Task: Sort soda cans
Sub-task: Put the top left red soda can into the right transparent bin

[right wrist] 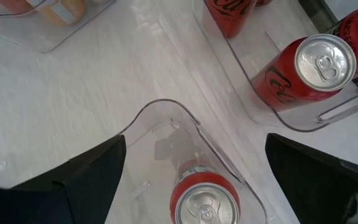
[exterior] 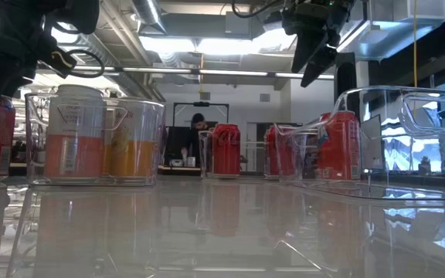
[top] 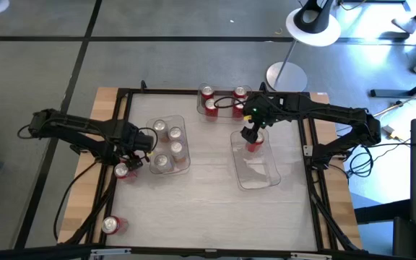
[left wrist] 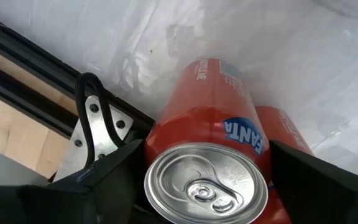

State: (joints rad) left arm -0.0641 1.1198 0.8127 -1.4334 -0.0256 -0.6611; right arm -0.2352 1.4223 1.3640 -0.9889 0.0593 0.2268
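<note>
High view, left gripper (top: 125, 167): fingers either side of upright orange Fanta can (top: 122, 171), grip uncertain.
Right gripper (top: 251, 135): spread above red cola can (top: 253, 145) in clear plastic bin (top: 266, 177).

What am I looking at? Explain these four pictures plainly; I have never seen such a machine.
This is a robot with two dark arms at a table, each ending in a two-finger gripper. One picture looks straight down from above, one looks level across the tabletop, and the other two come from cameras on the wrists.

On the table are three clear bins and soda cans. The left bin holds four cans, the back bin four red ones, and the right bin one red can. A stray can lies at the front left edge.

The left gripper is at an orange-red can standing beside the left bin; whether it grips it yet I cannot tell. The right gripper hangs open over the right bin, holding nothing.
</note>
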